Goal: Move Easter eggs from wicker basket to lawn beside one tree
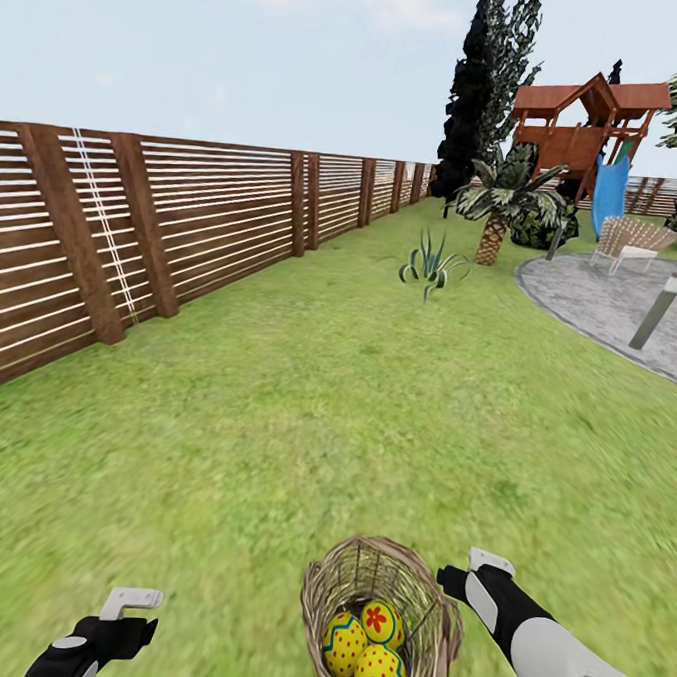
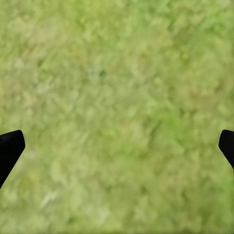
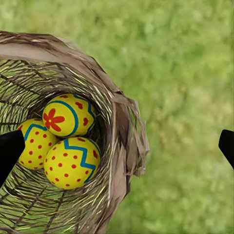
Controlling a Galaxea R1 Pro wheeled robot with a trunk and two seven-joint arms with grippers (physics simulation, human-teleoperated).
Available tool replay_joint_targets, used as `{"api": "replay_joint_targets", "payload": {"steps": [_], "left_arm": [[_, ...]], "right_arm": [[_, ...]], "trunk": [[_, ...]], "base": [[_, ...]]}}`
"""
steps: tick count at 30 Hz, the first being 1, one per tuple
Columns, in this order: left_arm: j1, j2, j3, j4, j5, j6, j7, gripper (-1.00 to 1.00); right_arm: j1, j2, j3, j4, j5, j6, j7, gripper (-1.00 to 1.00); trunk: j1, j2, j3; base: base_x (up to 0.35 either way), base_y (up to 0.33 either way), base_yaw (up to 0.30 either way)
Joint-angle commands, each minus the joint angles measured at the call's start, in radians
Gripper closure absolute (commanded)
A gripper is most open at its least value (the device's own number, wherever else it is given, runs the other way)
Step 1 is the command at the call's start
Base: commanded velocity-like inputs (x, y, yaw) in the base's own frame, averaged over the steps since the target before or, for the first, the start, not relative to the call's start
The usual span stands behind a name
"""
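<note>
The brown wicker basket point(image 1: 315, 590) stands on the lawn point(image 1: 303, 427) right in front of me. Three yellow Easter eggs lie inside it: one with a red flower point(image 1: 380, 622), one with a blue zigzag point(image 1: 343, 644) and one with red dots point(image 1: 380, 674). My right gripper point(image 1: 472, 572) hovers open just right of the basket; in its wrist view the rim point(image 3: 122, 126) and the eggs point(image 3: 71, 162) lie between its spread fingertips point(image 3: 9, 151). Left of the basket, my left gripper point(image 1: 126, 611) is open over bare grass point(image 2: 117, 97). A tall dark tree point(image 1: 484, 87) rises far back.
A brown slatted fence point(image 1: 134, 236) runs along the left. Ahead stand a spiky plant point(image 1: 431, 266), a palm point(image 1: 499, 203) and a wooden play tower with a blue slide point(image 1: 591, 134). The grey patio point(image 1: 602, 295), with a lamp post point(image 1: 659, 310) and a chair point(image 1: 630, 241), lies at right.
</note>
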Motion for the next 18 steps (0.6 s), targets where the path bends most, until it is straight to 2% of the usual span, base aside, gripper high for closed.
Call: {"api": "replay_joint_targets", "payload": {"steps": [1, 14, 18], "left_arm": [[0.0, 0.001, -0.004, -0.002, 0.01, 0.005, 0.005, -1.0], [0.0, 0.001, -0.004, -0.002, 0.01, 0.004, 0.004, -1.0], [0.0, 0.001, -0.004, -0.002, 0.011, 0.003, 0.005, -1.0]], "right_arm": [[0.0, 0.0, 0.002, -0.002, -0.008, 0.005, -0.004, -1.0], [0.0, 0.001, 0.002, -0.002, -0.008, 0.002, -0.004, -1.0], [0.0, 0.001, 0.002, 0.001, -0.008, -0.039, -0.005, -1.0]], "trunk": [[0.004, -0.008, -0.004], [0.054, -0.099, -0.045], [0.069, -0.127, -0.057]], "base": [[0.0, 0.0, 0.0], [0.0, 0.0, 0.0], [0.0, 0.0, 0.0]]}}
